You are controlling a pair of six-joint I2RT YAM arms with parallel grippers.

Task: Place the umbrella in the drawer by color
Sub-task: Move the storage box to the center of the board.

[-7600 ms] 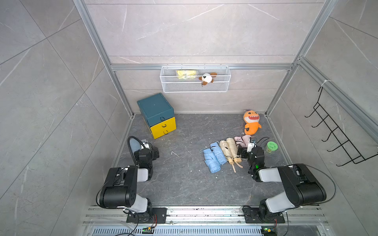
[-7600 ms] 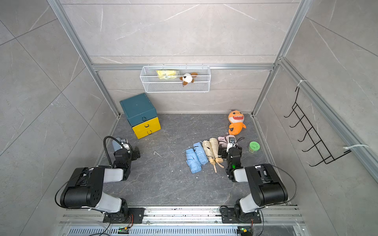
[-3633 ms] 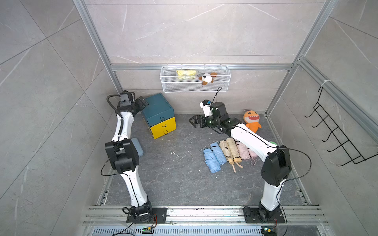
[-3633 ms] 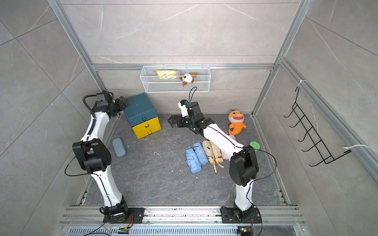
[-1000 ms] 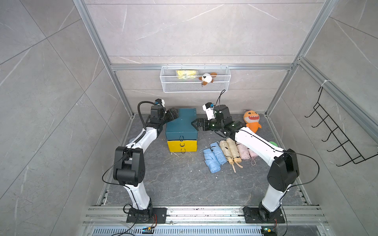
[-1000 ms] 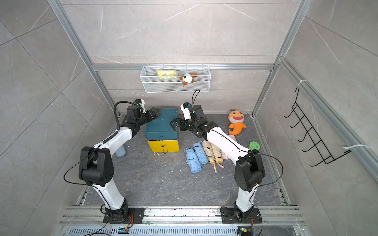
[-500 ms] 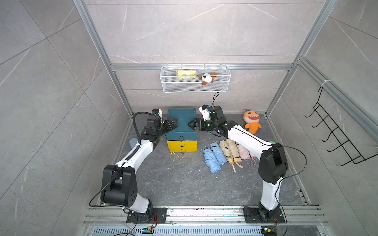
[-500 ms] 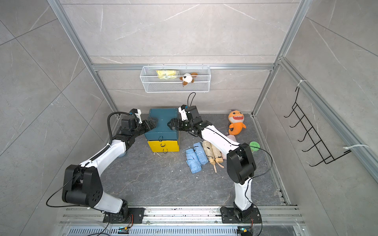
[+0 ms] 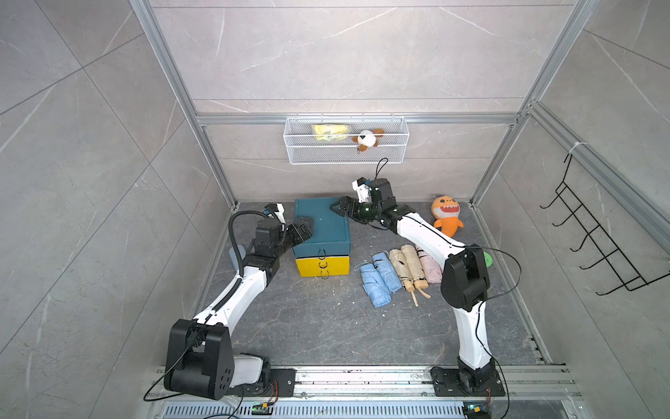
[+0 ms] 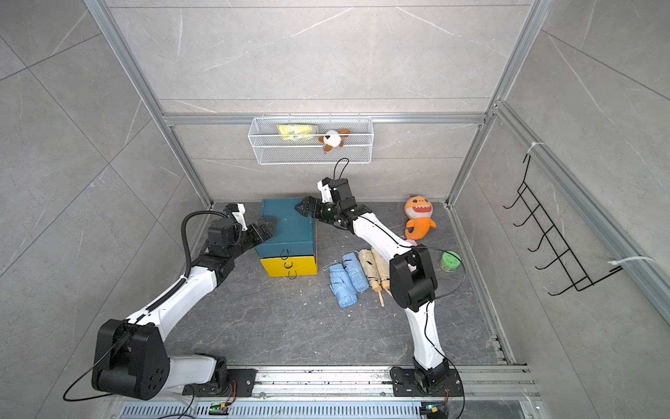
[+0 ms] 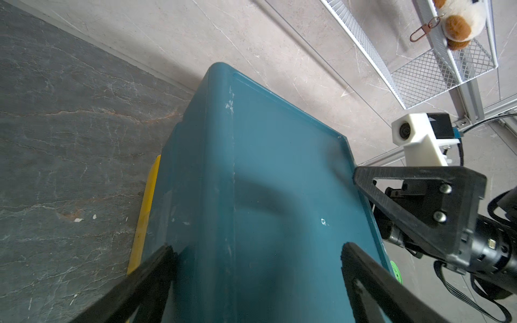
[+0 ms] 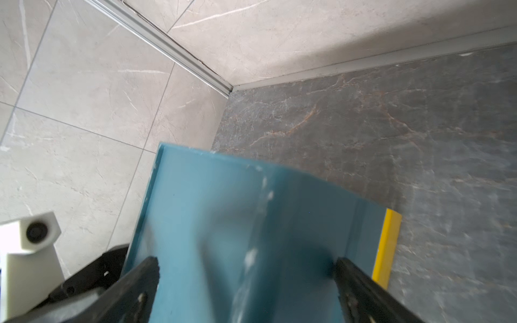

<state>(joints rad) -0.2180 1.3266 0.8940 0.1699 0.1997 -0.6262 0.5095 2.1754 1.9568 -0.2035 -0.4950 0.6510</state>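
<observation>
Umbrellas (image 9: 402, 265) lie folded in a row on the dark stone bench (image 9: 326, 326); the drawer box (image 9: 322, 226) has slid from the back corner to just beside them, drawers still shut. Its top is flanked by the left end effector (image 9: 304, 225) and the right end effector (image 9: 339, 209), both spread open and empty, within grey tiled walls (image 9: 326, 54).

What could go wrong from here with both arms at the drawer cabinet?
The left gripper and right gripper are both open at the top edges of the teal drawer cabinet; a push up there might tip or twist it. The blue umbrellas lie close beside it, so a sideways slide might knock them.
</observation>
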